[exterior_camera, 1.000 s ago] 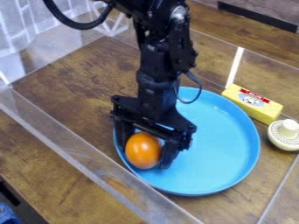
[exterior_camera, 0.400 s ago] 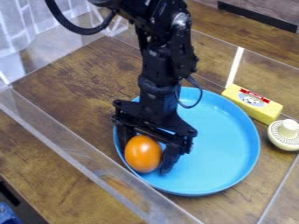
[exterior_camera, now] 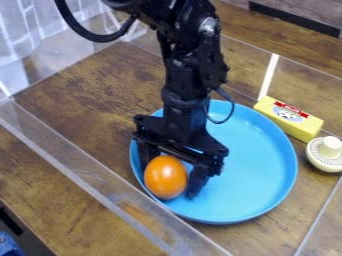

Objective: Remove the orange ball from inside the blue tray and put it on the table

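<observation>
The orange ball lies inside the blue tray, close to its near left rim. My black gripper points straight down over the ball, open, with one finger on each side of it. Its fingertips reach down to about the tray floor beside the ball. I cannot tell whether the fingers touch the ball. The tray rests on the dark brown wooden table.
A yellow box lies just beyond the tray's far right rim, with a cream ribbed disc next to it at the right edge. Clear acrylic walls run along the near and left sides of the table.
The gripper has sunk very slightly around the ball. The ball has shifted slightly nearer, and the tray has stayed where it was.
</observation>
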Robot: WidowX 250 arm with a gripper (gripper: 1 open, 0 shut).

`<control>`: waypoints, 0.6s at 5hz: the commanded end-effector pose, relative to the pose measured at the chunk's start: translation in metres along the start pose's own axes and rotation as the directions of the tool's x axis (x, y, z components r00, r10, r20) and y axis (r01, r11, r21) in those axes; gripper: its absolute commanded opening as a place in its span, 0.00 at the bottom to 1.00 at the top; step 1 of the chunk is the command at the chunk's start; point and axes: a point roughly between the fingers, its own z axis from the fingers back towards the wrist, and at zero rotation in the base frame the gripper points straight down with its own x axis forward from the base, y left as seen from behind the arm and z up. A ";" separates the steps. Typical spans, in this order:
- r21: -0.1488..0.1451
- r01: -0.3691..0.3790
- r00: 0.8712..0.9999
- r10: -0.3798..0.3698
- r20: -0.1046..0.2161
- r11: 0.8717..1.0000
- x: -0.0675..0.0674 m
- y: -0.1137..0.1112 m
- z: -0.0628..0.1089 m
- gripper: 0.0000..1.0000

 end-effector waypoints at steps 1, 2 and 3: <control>-0.010 -0.007 1.000 0.007 0.027 1.000 0.007 0.004 0.004 0.00; 0.008 0.010 1.000 -0.011 0.018 1.000 0.008 0.006 0.012 0.00; 0.024 0.027 1.000 -0.027 0.008 0.999 0.008 0.007 0.020 0.00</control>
